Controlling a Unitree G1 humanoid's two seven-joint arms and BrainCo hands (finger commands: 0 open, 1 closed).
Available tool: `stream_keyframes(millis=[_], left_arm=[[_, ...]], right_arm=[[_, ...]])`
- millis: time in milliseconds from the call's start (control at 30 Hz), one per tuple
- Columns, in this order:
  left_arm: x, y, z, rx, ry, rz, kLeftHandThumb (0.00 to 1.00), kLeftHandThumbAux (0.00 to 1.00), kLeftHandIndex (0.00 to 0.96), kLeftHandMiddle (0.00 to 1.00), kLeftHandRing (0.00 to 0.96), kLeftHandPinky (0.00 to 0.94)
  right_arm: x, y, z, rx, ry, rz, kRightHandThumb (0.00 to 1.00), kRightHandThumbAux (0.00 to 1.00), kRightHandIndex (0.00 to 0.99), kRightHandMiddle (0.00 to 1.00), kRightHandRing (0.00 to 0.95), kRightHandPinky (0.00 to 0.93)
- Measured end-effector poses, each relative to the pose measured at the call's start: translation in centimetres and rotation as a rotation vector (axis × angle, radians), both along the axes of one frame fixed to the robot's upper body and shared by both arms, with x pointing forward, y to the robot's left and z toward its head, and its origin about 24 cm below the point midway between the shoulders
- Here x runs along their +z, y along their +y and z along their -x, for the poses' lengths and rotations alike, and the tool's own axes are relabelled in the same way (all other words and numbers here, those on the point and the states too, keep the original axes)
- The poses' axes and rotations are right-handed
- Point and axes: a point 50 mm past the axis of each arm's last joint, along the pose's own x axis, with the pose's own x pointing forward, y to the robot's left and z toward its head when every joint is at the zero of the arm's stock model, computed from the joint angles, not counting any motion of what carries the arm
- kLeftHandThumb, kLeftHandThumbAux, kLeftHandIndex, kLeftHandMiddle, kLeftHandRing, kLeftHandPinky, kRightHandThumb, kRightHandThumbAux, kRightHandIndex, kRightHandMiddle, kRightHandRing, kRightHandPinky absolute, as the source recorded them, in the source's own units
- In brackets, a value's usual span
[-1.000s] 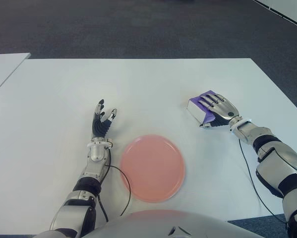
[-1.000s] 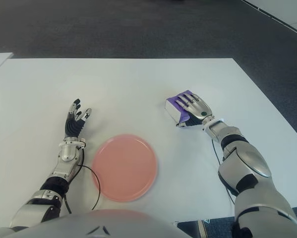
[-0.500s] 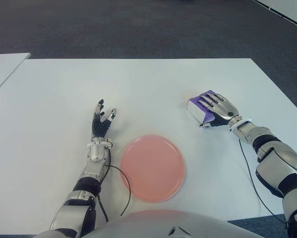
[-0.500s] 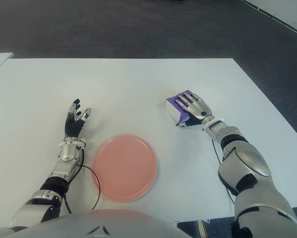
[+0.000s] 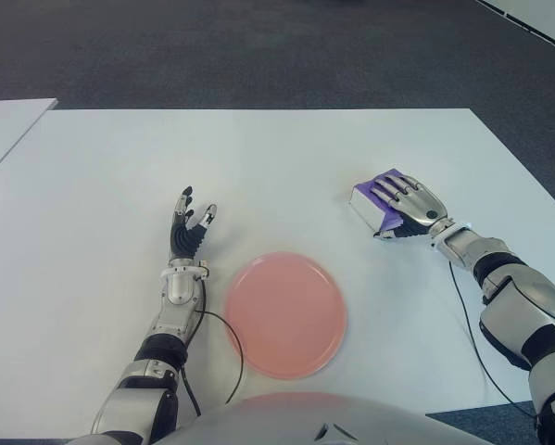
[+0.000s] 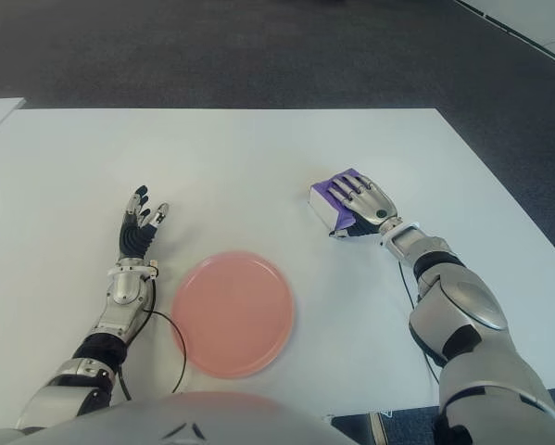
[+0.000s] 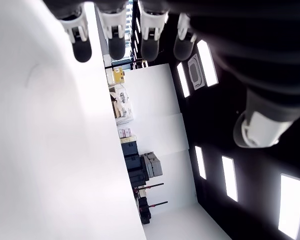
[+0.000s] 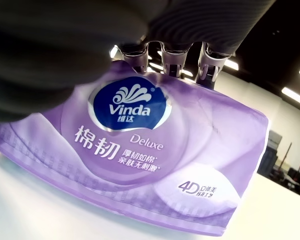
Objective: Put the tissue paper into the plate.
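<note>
A: Where is the tissue paper pack (image 5: 374, 199) at this moment?

B: It lies on the white table (image 5: 286, 167), at about 2 o'clock from the pink plate (image 5: 285, 313), and well apart from it. The right hand (image 5: 409, 209) is laid over the pack from above. In the right wrist view the fingers (image 8: 171, 57) reach across the top of the purple wrapper and bend down at its far edge.

A: Is the pack already lifted?

B: I think not. Its lower edge appears to sit on the table in the right wrist view. Compared with one second ago and half a second ago, the right hand and the pack show at nearly the same place. So almost nothing has changed on that side; the hand is waiting open at the pack, not yet gripping, in my judgement.

A: And the left hand (image 5: 189, 225)?

B: It shows at about 10 o'clock from the plate, near its rim, with the fingers spread and pointing away from the robot, holding nothing. It sits very slightly nearer to the robot than one second ago, but this is a small drift only.

A: What does this mean for the task?

B: The carrying has not begun. The plate holds nothing yet, and the pack must be raised and brought toward 8 o'clock to reach it.
</note>
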Motion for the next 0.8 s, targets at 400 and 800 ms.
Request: stream_keyframes(millis=[400,800], left_arm=[[-0.09,0.00,0.16,0.005,0.003,0.006,0.024,0.491,0.000,0.000,0.000,0.000],[-0.19,0.02,0.20,0.010,0.005,0.013,0.024,0.490,0.000,0.000,0.000,0.000]], right_arm=[[0.04,-0.28,0.11,-0.003,-0.008,0.004,0.610,0.270,0.000,0.000,0.000,0.000],[0.05,-0.44,0.13,-0.010,-0.020,0.014,0.601,0.284,0.000,0.000,0.000,0.000]])
